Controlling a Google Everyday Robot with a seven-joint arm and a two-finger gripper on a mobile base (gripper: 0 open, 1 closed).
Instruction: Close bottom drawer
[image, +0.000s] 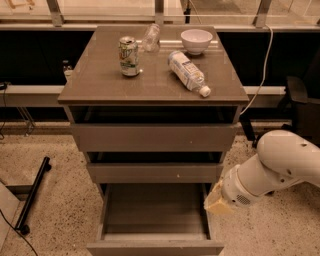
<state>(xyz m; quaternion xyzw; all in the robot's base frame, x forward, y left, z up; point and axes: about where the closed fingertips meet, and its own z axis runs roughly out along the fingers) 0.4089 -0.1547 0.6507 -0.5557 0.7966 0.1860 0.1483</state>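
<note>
End effector (218, 201) (grip: cannot tell) sits beside the bottom drawer (155, 214), pulled out lengthwise toward the camera.

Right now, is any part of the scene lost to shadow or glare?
Camera view: gaps above the upper drawers go black; bottom drawer floor lit; mild sheen on the cabinet top near the bowl; gripper, beside that drawer's right wall, lit.

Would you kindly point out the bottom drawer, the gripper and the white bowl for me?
bottom drawer (155, 210): camera view, on its bare inner floor.
gripper (218, 202): camera view, on its tip, beside the bottom drawer's right wall.
white bowl (196, 47): camera view, on its outer wall.
</note>
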